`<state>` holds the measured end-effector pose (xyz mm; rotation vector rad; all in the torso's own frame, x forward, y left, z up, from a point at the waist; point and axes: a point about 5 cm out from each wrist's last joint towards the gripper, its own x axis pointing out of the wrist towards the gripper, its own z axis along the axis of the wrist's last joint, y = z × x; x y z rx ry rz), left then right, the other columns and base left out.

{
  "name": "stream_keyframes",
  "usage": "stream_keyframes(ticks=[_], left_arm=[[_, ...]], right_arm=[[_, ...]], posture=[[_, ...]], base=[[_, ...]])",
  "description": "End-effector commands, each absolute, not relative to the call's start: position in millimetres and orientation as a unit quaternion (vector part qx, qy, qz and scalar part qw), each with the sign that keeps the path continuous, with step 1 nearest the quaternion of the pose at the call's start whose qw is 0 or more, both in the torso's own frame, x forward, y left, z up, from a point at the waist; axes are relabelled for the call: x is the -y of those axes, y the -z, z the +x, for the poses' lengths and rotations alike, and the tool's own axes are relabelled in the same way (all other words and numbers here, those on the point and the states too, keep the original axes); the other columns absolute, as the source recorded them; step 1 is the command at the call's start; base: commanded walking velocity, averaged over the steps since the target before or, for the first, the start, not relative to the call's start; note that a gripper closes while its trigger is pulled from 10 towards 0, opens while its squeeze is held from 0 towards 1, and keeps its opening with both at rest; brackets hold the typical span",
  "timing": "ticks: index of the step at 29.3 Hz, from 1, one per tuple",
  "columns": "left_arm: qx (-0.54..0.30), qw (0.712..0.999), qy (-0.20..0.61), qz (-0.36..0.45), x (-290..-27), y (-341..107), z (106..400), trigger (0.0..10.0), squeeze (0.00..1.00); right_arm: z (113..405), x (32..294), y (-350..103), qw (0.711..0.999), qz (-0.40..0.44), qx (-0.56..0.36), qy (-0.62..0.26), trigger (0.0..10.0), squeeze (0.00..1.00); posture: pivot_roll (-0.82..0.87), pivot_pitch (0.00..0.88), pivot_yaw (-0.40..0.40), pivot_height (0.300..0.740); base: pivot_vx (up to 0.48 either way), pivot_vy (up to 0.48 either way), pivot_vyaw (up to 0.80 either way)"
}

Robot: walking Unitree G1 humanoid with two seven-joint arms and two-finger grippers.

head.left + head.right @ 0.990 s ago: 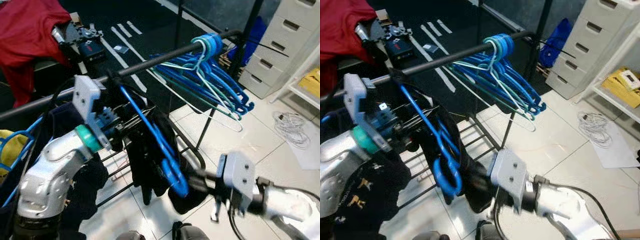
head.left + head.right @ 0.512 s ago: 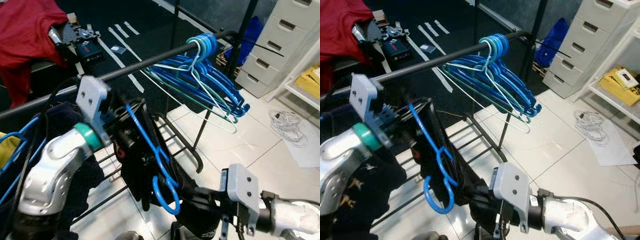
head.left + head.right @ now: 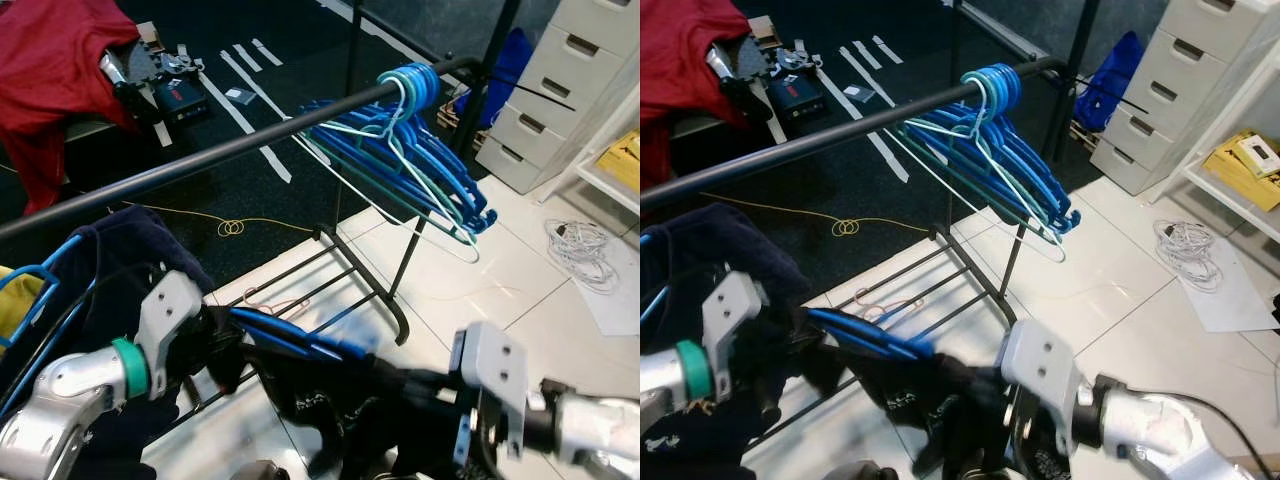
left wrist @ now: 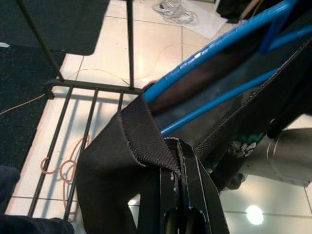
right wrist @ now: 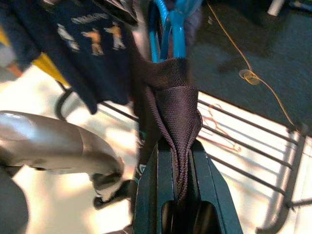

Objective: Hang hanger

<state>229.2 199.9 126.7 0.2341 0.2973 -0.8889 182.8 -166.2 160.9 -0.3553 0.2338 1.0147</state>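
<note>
Your blue hanger (image 3: 290,337) lies almost level, low in front of the robot and well below the black rail (image 3: 230,150) of the clothes rack, with a black garment (image 3: 330,410) draped on it. Your left gripper (image 4: 178,161) has its fingers pressed together on a folded edge of that black fabric, right beside the hanger's blue bars. Your right gripper (image 5: 176,146) is likewise pinched tight on a bunched fold of the same garment, with the blue hanger just beyond its fingertips. Up at the rail's far end, next to the upright post, a bunch of blue and teal hangers (image 3: 415,160) hangs. A navy garment (image 3: 130,250) hangs nearer the rail's left end. The rack's foot bars (image 3: 340,275) stand on white tile.
</note>
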Motion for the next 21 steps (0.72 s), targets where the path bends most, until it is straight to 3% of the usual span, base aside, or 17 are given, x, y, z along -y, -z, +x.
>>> stream_keyframes(ticks=[1, 3, 6, 9, 14, 18, 21], left_arm=[[-0.151, 0.879, 0.438, 0.109, -201.4, -125.5, 225.3, 0.0, 0.00], [-0.159, 0.872, 0.448, 0.119, -204.0, -124.6, 221.8, 0.0, 0.00], [-0.162, 0.883, 0.398, 0.186, -217.9, -117.7, 231.8, 0.0, 0.00], [-0.162, 0.884, 0.391, 0.198, -220.8, -115.9, 233.5, 0.0, 0.00], [-0.141, 0.907, 0.314, 0.243, -229.2, -114.7, 251.6, 0.0, 0.00], [-0.116, 0.951, 0.171, 0.232, -229.4, -118.1, 281.2, 0.0, 0.00], [-0.113, 0.957, 0.149, 0.220, -228.6, -119.9, 284.8, 0.0, 0.00]], right_arm=[[185.4, 168.0, -161.4, 0.858, -0.176, -0.102, -0.471, 0.0, 0.00], [189.9, 170.1, -159.1, 0.864, -0.180, -0.100, -0.459, 0.0, 0.00], [191.1, 165.5, -162.4, 0.869, -0.160, -0.086, -0.460, 0.0, 0.00], [190.8, 164.4, -164.3, 0.869, -0.155, -0.081, -0.462, 0.0, 0.00], [187.6, 159.7, -175.6, 0.863, -0.137, -0.061, -0.482, 0.0, 0.00], [170.9, 145.5, -186.7, 0.819, -0.108, -0.063, -0.560, 0.0, 0.00], [168.3, 144.7, -186.7, 0.811, -0.111, -0.068, -0.570, 0.0, 0.00]], posture=[[-0.10, 0.079, 0.074, 0.740], [-0.10, 0.081, 0.074, 0.740], [-0.09, 0.084, 0.075, 0.740], [-0.10, 0.084, 0.075, 0.740], [-0.10, 0.084, 0.076, 0.740], [-0.11, 0.080, 0.081, 0.740], [-0.11, 0.081, 0.080, 0.740]], base=[[0.000, 0.000, 0.00], [0.000, 0.000, 0.00], [0.000, 0.000, 0.00], [0.000, 0.000, 0.00], [0.000, 0.000, 0.00], [0.000, 0.000, 0.00], [0.000, 0.000, 0.00]])
